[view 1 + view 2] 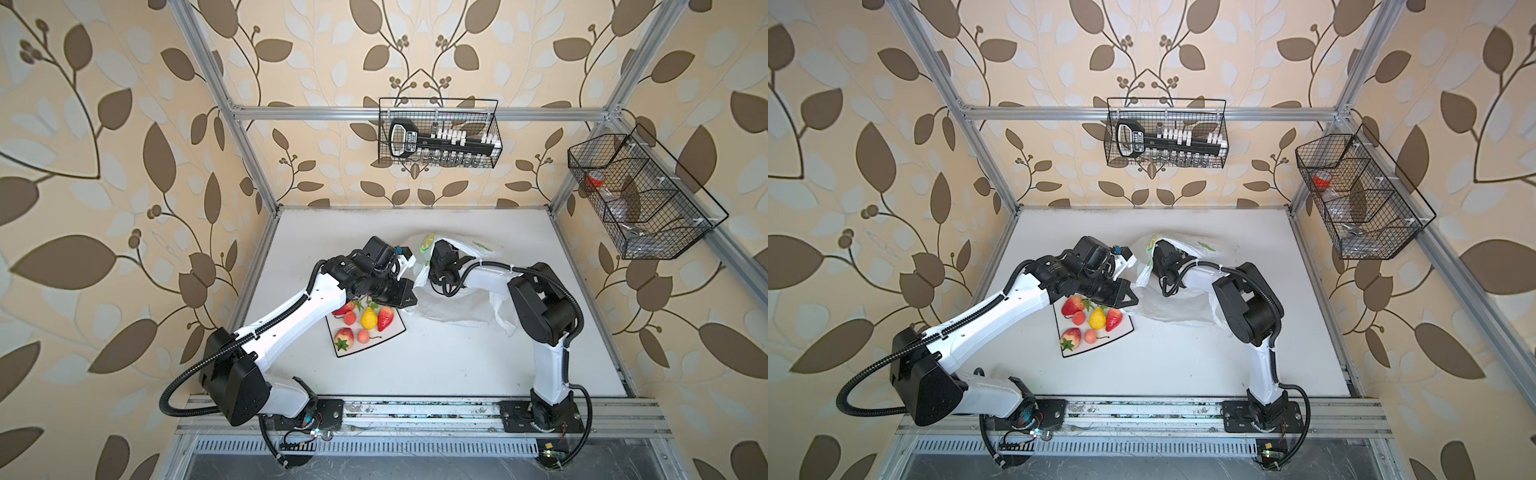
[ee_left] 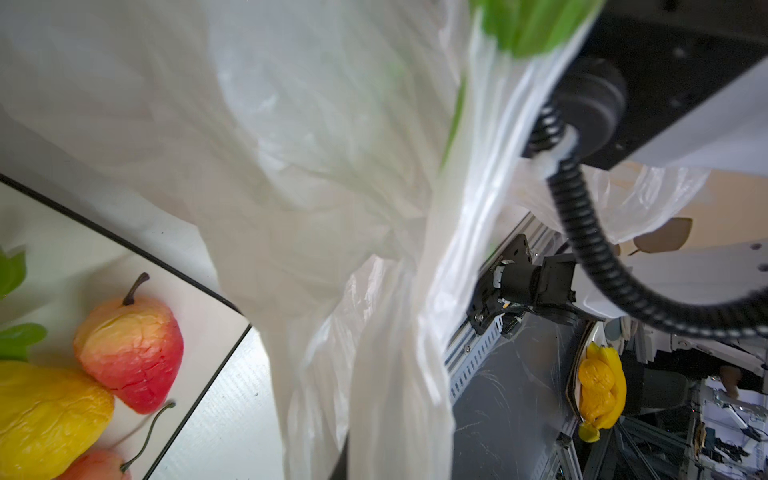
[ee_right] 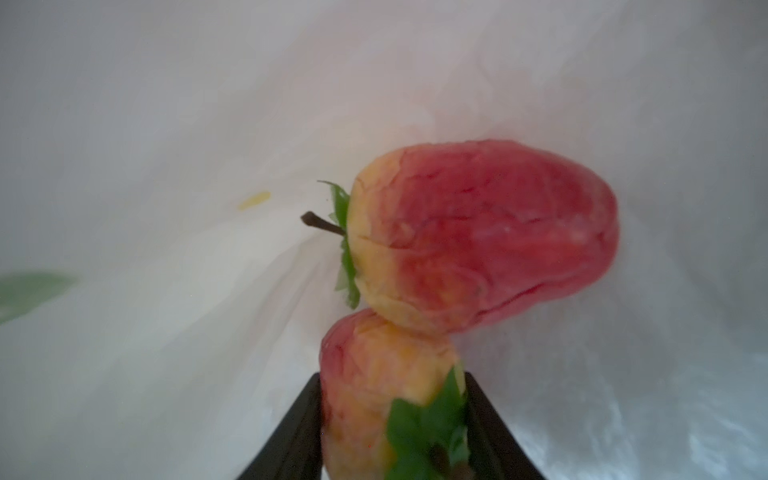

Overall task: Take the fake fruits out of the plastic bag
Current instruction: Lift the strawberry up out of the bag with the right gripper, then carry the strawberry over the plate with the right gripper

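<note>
A square white plate [image 1: 397,327] with a black rim lies on the white surface [image 1: 415,365], left of its middle. A black wire basket [image 1: 438,133] hangs from the back rail of the aluminium frame [image 1: 311,111] and holds a black-and-white tool (label too small to read). A second, compartmented wire basket [image 1: 640,195] hangs at the right. Leaf-patterned wallpaper [image 1: 104,166] covers the walls.

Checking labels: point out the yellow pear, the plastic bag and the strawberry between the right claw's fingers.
yellow pear [image 1: 368,319]: in a top view, mid-body.
plastic bag [image 1: 453,311]: in a top view, near wall.
strawberry [image 3: 374,390]: right wrist view, pale flank.
</note>
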Tool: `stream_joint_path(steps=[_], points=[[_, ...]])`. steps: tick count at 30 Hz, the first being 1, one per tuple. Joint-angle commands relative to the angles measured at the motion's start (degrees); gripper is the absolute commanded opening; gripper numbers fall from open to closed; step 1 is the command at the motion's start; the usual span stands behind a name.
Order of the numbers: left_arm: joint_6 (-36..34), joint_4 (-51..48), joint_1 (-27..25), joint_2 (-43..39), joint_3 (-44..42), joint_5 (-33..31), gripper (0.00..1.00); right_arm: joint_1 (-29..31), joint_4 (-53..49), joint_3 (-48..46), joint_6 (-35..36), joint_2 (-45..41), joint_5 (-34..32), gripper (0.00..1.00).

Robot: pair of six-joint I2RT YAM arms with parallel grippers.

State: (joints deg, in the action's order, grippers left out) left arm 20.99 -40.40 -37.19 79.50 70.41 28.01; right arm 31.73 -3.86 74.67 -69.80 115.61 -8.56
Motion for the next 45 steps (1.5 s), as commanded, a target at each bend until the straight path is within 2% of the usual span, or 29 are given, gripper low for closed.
stream_joint_path(steps=[1, 7, 11, 21, 29, 40, 45], points=[[1.7, 1.2, -0.5, -1.1, 1.8, -3.7, 0.00, -0.2, -0.5, -1.5, 1.6, -5.2, -0.7, 0.44], [3.9, 2.4, -0.3, -1.7, 3.0, -9.1, 0.00, -0.2, 0.3, -8.5, 4.0, -11.9, 0.3, 0.44], [4.4, 3.3, 0.1, -1.6, 4.0, -10.6, 0.00, -0.3, 0.3, -12.7, 6.0, -15.8, 1.1, 0.44], [3.2, 3.9, 0.5, 2.7, 10.9, -9.1, 0.00, -0.1, -3.2, -20.9, 12.4, -23.1, 2.7, 0.43], [3.2, 6.0, 2.8, 7.5, 12.1, -6.8, 0.00, -0.1, -7.6, -23.7, 19.9, -30.5, 1.4, 0.43], [2.0, 6.3, 4.7, 10.9, 12.7, -4.8, 0.00, -0.2, -14.4, -26.0, 27.5, -45.8, -3.5, 0.43], [1.5, 6.0, 5.3, 11.4, 13.0, -4.5, 0.00, -0.3, -16.6, -25.3, 29.7, -52.0, -3.1, 0.43]])
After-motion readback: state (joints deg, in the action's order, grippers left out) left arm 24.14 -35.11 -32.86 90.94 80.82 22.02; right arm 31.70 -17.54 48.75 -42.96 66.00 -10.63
